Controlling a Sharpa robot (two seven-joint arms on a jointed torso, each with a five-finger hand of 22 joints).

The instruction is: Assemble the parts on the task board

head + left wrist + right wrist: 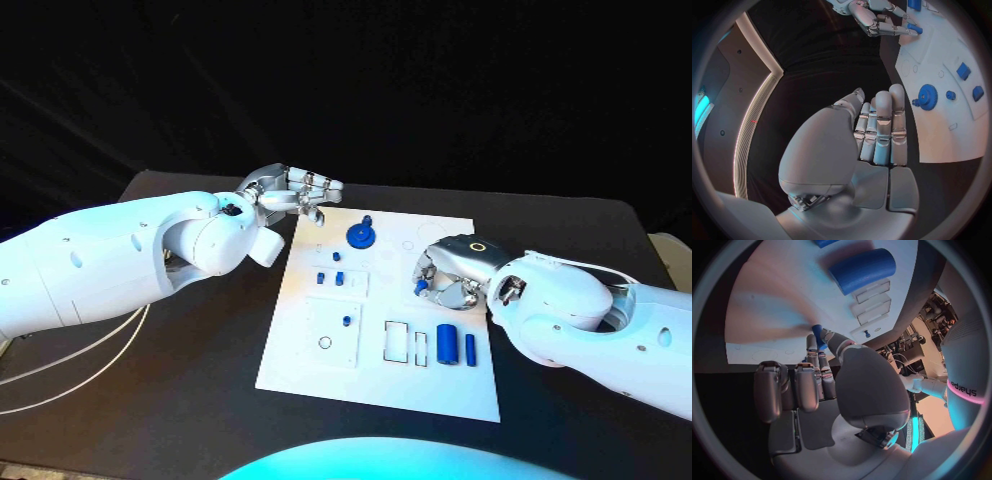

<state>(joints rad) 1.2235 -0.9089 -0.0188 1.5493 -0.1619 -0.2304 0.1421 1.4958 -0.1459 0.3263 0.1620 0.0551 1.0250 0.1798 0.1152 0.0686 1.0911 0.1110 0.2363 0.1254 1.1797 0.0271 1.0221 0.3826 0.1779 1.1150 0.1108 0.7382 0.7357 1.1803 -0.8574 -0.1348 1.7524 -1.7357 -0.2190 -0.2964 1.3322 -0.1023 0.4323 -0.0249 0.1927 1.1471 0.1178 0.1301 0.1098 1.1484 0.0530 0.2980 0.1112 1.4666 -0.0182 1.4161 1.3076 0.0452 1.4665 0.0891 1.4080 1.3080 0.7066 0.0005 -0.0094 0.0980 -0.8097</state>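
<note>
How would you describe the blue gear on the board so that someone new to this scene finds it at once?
Start from the white task board in the middle of the black table and go to its far end, near the left hand. The blue gear lies there as a flat round disc with a toothed rim. Its neighbours are small blue blocks; the blue cylinder lies at the near end.

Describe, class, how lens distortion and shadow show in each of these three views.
Head view: straight edges on the task board. Left wrist view: the board's edge bows. Right wrist view: the right hand casts a soft shadow across the board beside the blue cylinder.
</note>
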